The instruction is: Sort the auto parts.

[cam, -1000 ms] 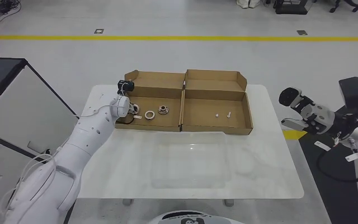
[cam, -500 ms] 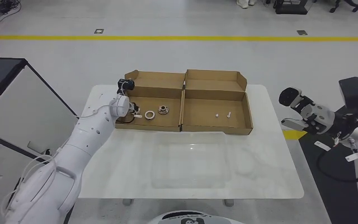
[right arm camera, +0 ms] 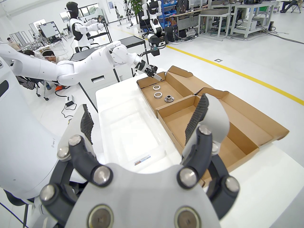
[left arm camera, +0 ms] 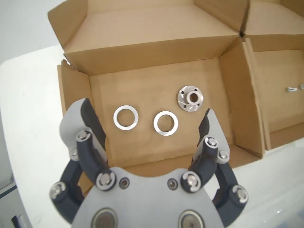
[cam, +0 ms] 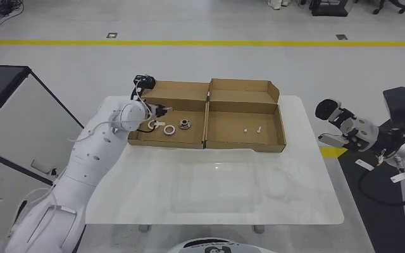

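Left hand (left arm camera: 147,109) hangs empty, fingers apart, over the left box (left arm camera: 152,55); inside lie one ring (left arm camera: 125,116), another ring (left arm camera: 165,122), a flanged hub (left arm camera: 189,98); right box (cam: 228,123) holds small pieces (cam: 252,130), perhaps bolts; right hand (right arm camera: 144,105) likewise apart.

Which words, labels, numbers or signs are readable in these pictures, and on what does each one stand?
Sticker on the clear tray: there is print, but it is too small to read.
Left box and right box: no print seen.
Flange: no marks seen.
Nothing can be quoted.
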You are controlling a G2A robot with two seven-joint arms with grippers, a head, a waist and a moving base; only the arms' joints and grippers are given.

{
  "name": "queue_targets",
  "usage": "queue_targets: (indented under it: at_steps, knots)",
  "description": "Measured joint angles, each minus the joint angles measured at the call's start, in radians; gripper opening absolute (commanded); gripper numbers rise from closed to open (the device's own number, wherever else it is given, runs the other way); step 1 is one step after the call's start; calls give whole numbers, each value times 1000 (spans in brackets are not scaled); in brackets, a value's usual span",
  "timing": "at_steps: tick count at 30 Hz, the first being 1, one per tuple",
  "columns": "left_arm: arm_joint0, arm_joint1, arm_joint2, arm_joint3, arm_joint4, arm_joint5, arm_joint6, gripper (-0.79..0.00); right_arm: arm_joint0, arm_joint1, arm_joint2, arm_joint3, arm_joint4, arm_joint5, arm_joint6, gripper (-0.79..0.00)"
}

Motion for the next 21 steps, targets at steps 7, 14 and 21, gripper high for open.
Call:
queue_targets:
  at_steps: [7,14,21]
  knots:
    - [136,29,-131,-270,-73,-13,-31,0,0,0,0,0,0,0,0,0]
    - [283,49,-263,-474,-180,-68,-10,0,0,0,0,0,0,0,0,0]
    - [426,62,-393,-602,-322,-137,35,0,0,0,0,0,0,0,0,0]
